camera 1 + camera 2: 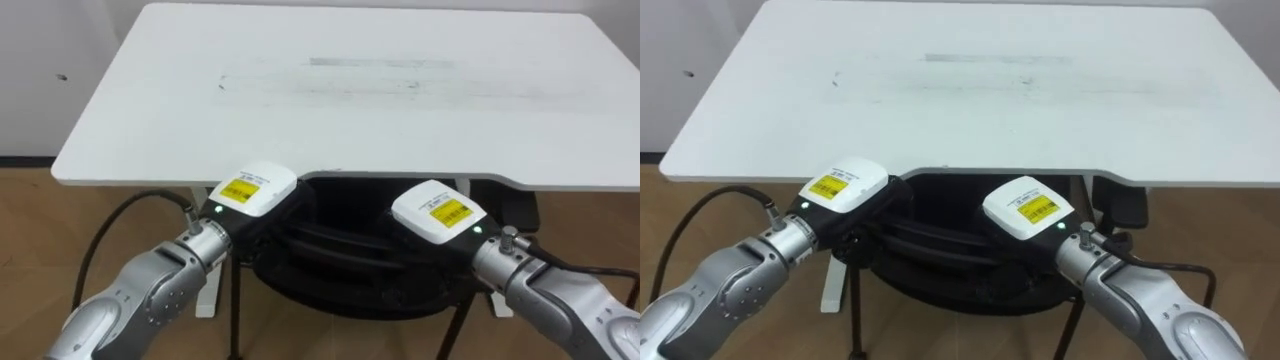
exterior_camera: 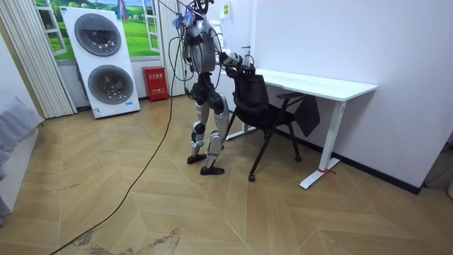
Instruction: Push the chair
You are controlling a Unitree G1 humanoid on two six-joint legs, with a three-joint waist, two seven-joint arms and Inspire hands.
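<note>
The black chair with thin dark legs (image 1: 340, 262) stands at the near edge of the white rectangular counter (image 1: 350, 110), its seat apparently partly beneath it. The robot stands just behind it, left hand (image 1: 255, 190) and right hand (image 1: 435, 212) side by side at the backrest's top. Their fingers are hidden there, so I cannot tell whether they grip or press flat.

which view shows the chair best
The room view: the whole black chair shows, backrest, seat and legs, partly under the white desk. In the eye views its backrest top and some seat show below the desk edge, with the left hand and right hand at the backrest.
</note>
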